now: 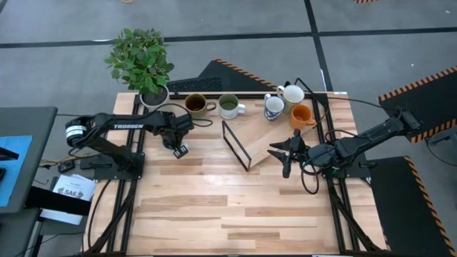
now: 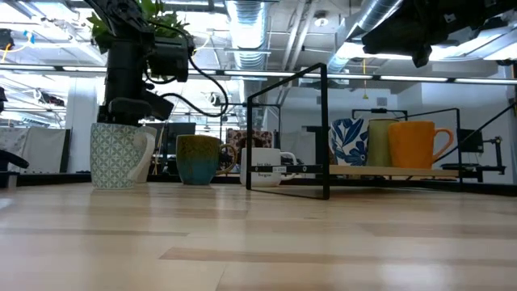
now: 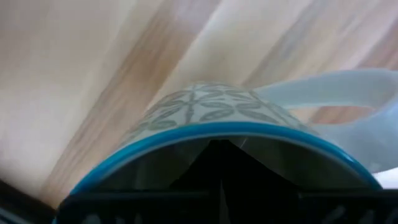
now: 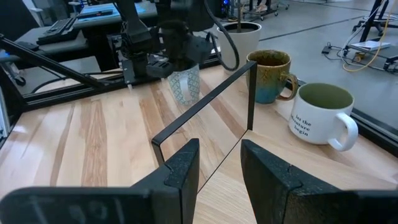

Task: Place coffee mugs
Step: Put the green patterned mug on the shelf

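Evidently the left gripper [image 1: 178, 148] is clamped on the rim of the teal-patterned white ceramic mug [image 2: 117, 156], held just off the tabletop beside the black wire rack [image 1: 235, 145]. Glazed, rigid, chippable: rim or handle suits. Right gripper [image 4: 217, 165], fingers apart, hovers above the rack.

This is a robot lab or workshop hall. At the top of the low view, bare ceiling ducts [image 2: 266, 16] and pipes run. In the high view's upper right, hazard-striped mats [image 1: 418, 86] lie on grey concrete floor [image 1: 71, 21].
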You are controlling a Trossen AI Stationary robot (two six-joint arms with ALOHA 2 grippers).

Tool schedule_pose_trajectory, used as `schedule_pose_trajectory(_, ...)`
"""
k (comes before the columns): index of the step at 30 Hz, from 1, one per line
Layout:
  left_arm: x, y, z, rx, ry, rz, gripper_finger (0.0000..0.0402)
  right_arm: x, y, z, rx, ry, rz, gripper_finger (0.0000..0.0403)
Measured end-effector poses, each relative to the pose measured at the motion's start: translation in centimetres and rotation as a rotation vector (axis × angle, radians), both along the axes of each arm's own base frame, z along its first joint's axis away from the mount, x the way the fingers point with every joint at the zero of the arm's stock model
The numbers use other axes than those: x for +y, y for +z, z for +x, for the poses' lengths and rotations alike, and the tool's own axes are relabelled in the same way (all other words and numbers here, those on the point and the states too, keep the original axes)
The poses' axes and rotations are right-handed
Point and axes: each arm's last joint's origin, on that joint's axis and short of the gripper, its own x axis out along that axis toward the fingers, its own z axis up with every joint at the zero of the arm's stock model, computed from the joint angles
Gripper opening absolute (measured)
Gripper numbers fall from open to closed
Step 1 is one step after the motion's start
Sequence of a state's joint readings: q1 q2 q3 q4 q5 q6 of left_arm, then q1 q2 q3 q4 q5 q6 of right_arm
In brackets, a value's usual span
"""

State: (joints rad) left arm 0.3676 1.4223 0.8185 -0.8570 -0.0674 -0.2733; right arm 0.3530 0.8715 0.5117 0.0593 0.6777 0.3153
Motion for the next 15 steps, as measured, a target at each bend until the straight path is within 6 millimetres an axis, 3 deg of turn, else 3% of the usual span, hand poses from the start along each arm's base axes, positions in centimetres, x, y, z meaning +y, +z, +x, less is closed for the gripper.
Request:
schedule_pose_trajectory(8, -1.8, 0.7, 1.8, -0.053, -0.094, -0.007, 0.0000, 0.0, 0.0, 0.0, 0.000, 0.000, 0.000, 0.0143)
schedule_pose_trajectory(15, -5.0, 1.7, 4.1, -0.214, -0.199, -0.046, 0.0000, 0.0, 0.0, 0.0, 0.000, 0.000, 0.000, 0.0143)
